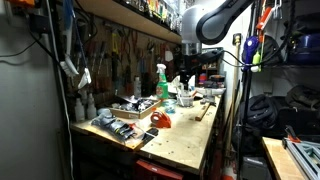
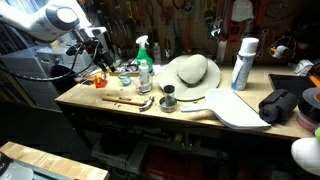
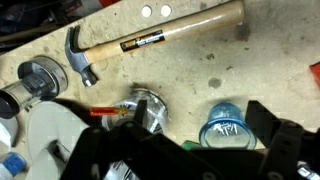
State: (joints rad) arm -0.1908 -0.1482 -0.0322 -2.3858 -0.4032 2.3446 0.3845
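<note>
In the wrist view my gripper (image 3: 200, 115) is open, its black fingers pointing down over the wooden bench top. A clear blue plastic cup (image 3: 225, 125) stands between the fingers, close to the right one. A clear round container with a screwdriver in it stands by the left finger. A hammer (image 3: 150, 40) with a pale wooden handle lies just beyond them. In both exterior views the gripper (image 1: 187, 78) (image 2: 103, 52) hangs over the cluttered end of the bench, near a green spray bottle (image 1: 161, 82) (image 2: 143, 55). It holds nothing.
A straw hat (image 2: 190, 72), a white spray can (image 2: 243, 62), a small dark cup (image 2: 168, 100) and a pale board (image 2: 235, 108) lie on the bench. A red object (image 1: 160, 120) and a tool tray (image 1: 128, 106) sit nearer the front. Tools hang on the wall behind.
</note>
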